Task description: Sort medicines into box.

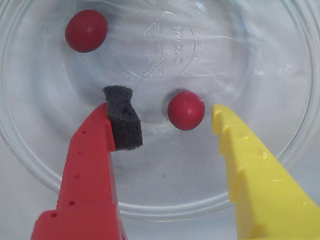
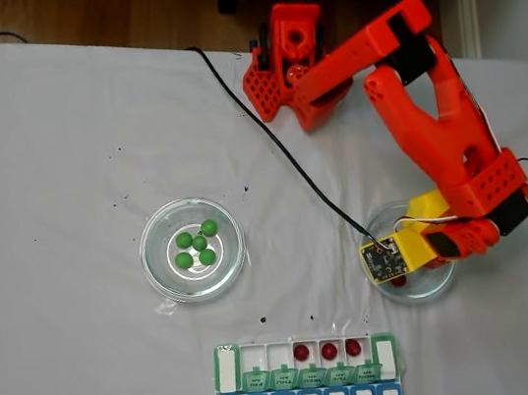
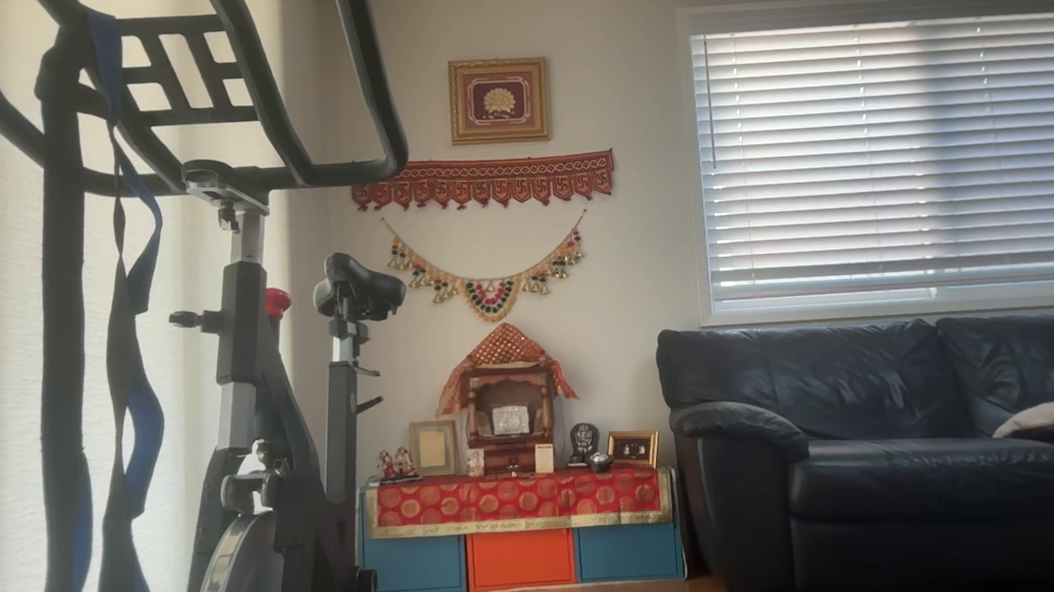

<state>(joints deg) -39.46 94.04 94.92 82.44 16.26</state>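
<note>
Wrist view: gripper [image 1: 170, 112] was spread wide over a clear glass dish [image 1: 45, 170]. Red finger [image 1: 87, 175] sat on the left with a black foam pad [image 1: 122, 117] at its tip; yellow finger [image 1: 260, 175] sat on the right. One dark red ball [image 1: 186, 110] lay on the dish floor between the tips, closer to the yellow finger, touching neither. A second dark red ball [image 1: 86, 30] lay farther ahead, beyond and left of the red fingertip, well apart from the first. Embossed markings [image 1: 160, 47] showed on the dish bottom ahead of the gripper.

White table [image 2: 54, 189], dishes [image 2: 192, 249], box [image 2: 307, 362]
</note>
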